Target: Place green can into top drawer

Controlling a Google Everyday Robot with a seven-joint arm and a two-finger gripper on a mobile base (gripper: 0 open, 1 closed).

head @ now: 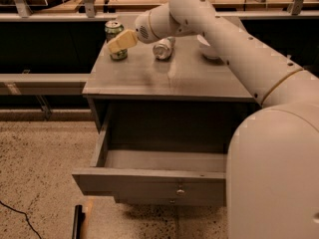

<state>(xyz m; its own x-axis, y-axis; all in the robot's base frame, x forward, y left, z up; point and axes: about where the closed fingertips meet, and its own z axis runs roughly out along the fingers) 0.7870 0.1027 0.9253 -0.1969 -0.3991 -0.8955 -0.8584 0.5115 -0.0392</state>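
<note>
My pincer (122, 41) is at the far left corner of the cabinet top (169, 81), just in front of the green can (114, 28), and from this view it covers the middle of that can. It is spread, but whether it touches the can, I cannot tell. The green can stands upright on the cabinet, close to the far left edge, and its silver top shows above my pincer. It is not in the top drawer (149, 182). My arm (239, 54) comes from the near right and reaches across the far part of the cabinet top. Just right of my pincer a silver can (163, 49) lies on its side, apart from the green can. Further right stands a white bowl (207, 51), partly hidden behind my arm. The top drawer is pulled out to the near side, under the cabinet top; its right part is hidden by my body. Its front panel carries a small round knob (180, 191). On the speckled floor (45, 168), near left, lies a thin black cable (15, 215)
</note>
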